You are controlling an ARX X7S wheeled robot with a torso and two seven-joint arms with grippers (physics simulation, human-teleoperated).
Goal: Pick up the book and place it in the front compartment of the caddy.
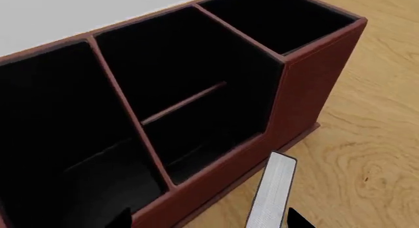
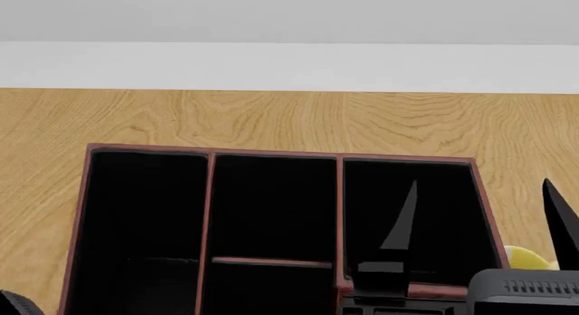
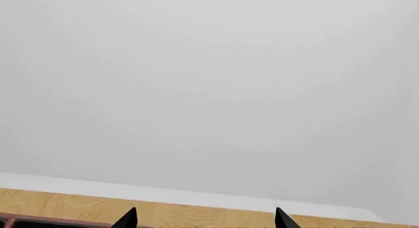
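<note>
The reddish-brown caddy (image 1: 307,81) fills the left wrist view, black inside, with three columns and a thin crossbar (image 1: 183,103) splitting the middle one. The book (image 1: 274,191) shows as a white strip of page edges, outside the caddy's low wall over the wooden table. My left gripper (image 1: 209,220) is open; the book lies between its fingertips, close to one of them. In the head view the caddy (image 2: 271,154) is seen from above and the book is hidden. My right gripper (image 2: 479,182) is open over the caddy's right end, its fingertips (image 3: 281,219) pointing at the wall.
A yellow mug (image 2: 527,259) peeks out to the right of the caddy, behind my right arm. The wooden table (image 2: 271,118) runs back to a white wall (image 2: 289,64). The left arm shows only as a dark corner (image 2: 9,305).
</note>
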